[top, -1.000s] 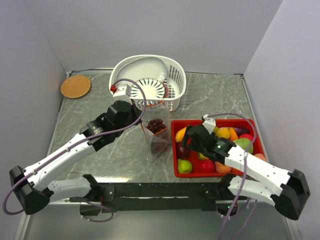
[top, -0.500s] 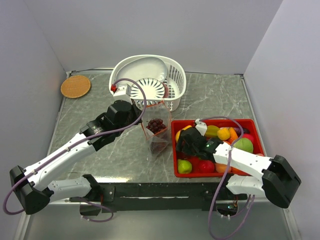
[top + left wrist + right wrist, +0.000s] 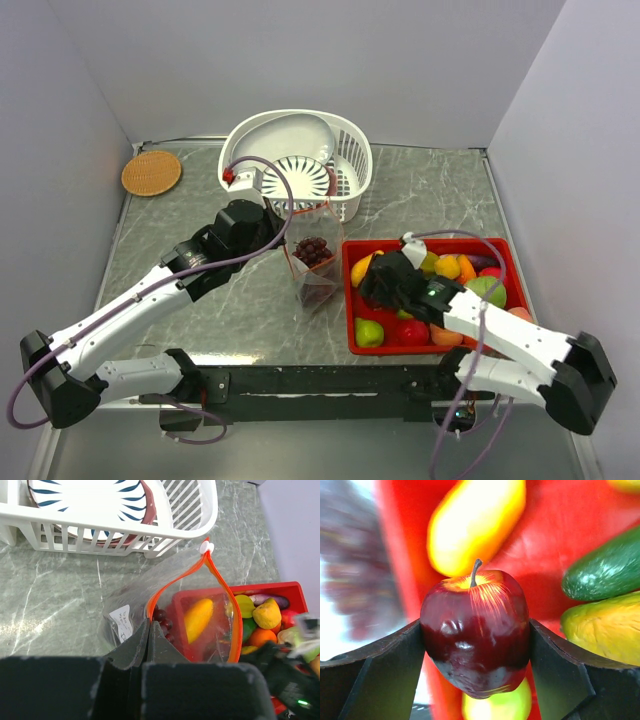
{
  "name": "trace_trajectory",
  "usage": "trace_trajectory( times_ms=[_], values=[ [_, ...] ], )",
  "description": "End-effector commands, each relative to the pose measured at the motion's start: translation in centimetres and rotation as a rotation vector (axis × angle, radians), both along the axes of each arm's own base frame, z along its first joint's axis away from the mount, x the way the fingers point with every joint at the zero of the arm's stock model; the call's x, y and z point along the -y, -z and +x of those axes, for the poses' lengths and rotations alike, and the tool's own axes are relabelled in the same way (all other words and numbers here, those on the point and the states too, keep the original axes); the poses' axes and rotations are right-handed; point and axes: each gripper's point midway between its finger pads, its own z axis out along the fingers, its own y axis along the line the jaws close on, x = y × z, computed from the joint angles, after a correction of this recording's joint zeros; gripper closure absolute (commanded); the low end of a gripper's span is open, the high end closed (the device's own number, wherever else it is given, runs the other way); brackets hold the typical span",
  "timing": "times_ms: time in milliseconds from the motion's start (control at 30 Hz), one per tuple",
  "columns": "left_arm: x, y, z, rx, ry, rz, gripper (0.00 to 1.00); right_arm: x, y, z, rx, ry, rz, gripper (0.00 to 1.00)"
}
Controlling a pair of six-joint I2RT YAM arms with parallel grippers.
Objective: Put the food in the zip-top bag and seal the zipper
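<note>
Now that the right fingers have closed around a dark red glossy toy apple in the red plastic tray, transfer can begin; the left fingers stay clenched on the clear crinkly zip-top bag. Its mouth stands open beside the tray.

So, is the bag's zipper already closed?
No, the zipper gapes in a wide loop, with grapes visible inside the bag.
</note>
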Motion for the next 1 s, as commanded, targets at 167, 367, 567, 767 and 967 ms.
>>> trace_trajectory(
  times_ms=[167, 367, 567, 767, 967],
  values=[
    [1.4, -2.9, 0.7, 0.054, 0.023, -0.090, 0.99, -2.1, -19.1, 2.9, 0.367, -0.071, 0.220, 0.70],
    [2.5, -2.9, 0.8, 0.041, 0.049, -0.117, 0.99, -7.5, -25.3, 4.2, 0.445, -0.191, 0.327, 0.70],
    [2.4, -3.2, 0.7, 0.042, 0.048, -0.122, 0.99, -11.2, -23.4, 5.6, 0.388, -0.235, 0.312, 0.62],
    [2.4, -3.2, 0.7, 0.042, 0.047, -0.131, 0.99, -11.6, -21.7, 6.3, 0.369, -0.222, 0.285, 0.25],
    [2.4, -3.2, 0.6, 0.042, 0.048, -0.134, 0.99, -11.2, -22.3, 6.4, 0.379, -0.222, 0.256, 0.00]
  ],
)
